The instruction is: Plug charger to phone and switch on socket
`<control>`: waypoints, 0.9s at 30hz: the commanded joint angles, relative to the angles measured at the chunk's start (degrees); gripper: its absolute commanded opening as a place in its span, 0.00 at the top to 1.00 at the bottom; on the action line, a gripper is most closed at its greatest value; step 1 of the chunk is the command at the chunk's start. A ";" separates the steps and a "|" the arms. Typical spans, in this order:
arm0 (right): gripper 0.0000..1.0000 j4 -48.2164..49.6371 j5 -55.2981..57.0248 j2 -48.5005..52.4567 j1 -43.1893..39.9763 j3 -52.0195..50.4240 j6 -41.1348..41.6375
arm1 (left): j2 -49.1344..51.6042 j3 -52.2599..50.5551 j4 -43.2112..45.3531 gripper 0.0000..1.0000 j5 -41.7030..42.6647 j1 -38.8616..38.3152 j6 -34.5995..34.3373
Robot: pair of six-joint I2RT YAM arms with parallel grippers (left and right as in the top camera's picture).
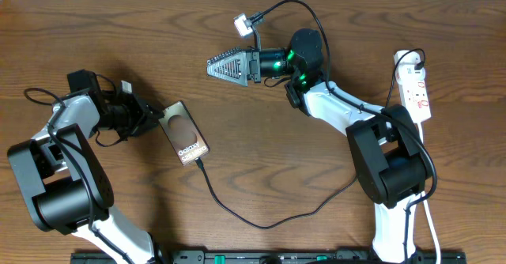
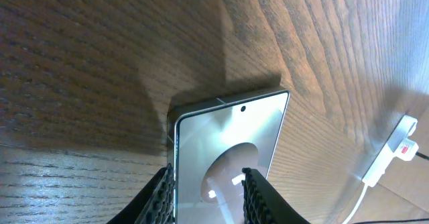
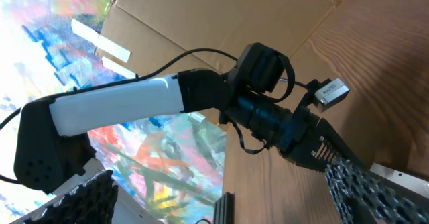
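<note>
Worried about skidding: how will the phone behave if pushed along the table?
The phone is a flat slab lying on the wooden table, so it would probably slide, not tip or roll. Its glossy, reflective face may let the left fingers slip. The charger at its lower edge could tug or pivot it.

phone (image 1: 184,134): pale silvery-beige, white lettering | charger (image 1: 269,227): black | socket (image 1: 417,94): white, red markings | table (image 1: 261,137): brown wood grain

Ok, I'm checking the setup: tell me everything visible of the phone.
The phone is a flat pale slab with a glossy face, white Galaxy lettering, a brownish oval and a pale metallic-looking rim. It lies flat and angled on the wooden table. The left gripper is at one end; the charger cable meets the other.
</note>
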 commanded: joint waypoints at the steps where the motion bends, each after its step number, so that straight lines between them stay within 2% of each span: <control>1: 0.01 0.04 -0.13 0.24 -0.48 0.81 -1.03 | 0.31 -0.35 -0.17 0.69 0.46 -0.13 0.81; 4: 0.01 0.04 -0.13 0.24 -0.48 0.81 -1.03 | 0.31 -0.35 -0.15 0.69 0.46 -0.13 0.81; 5: 0.01 0.04 -0.13 0.24 -0.48 0.81 -1.03 | 0.31 -0.35 -0.13 0.65 0.46 -0.13 0.81; 6: 0.01 0.04 -0.15 0.24 -0.48 0.81 -1.03 | 0.31 -0.35 -0.15 0.54 0.46 -0.07 0.81; 8: 0.01 0.04 -0.15 0.24 -0.48 0.81 -1.03 | 0.31 -0.35 -0.17 0.45 0.46 0.00 0.79; 14: 0.01 0.04 -0.42 0.24 -0.50 0.81 -1.03 | 0.28 -0.33 -0.15 0.30 0.48 0.04 0.72; 22: 0.01 0.04 -0.72 0.24 -0.50 0.81 -1.03 | -1.79 0.00 -0.15 0.23 0.50 0.04 0.13; 27: 0.01 0.04 -1.22 0.24 -0.50 0.81 -1.07 | -8.31 1.84 -1.68 0.22 0.52 0.02 0.13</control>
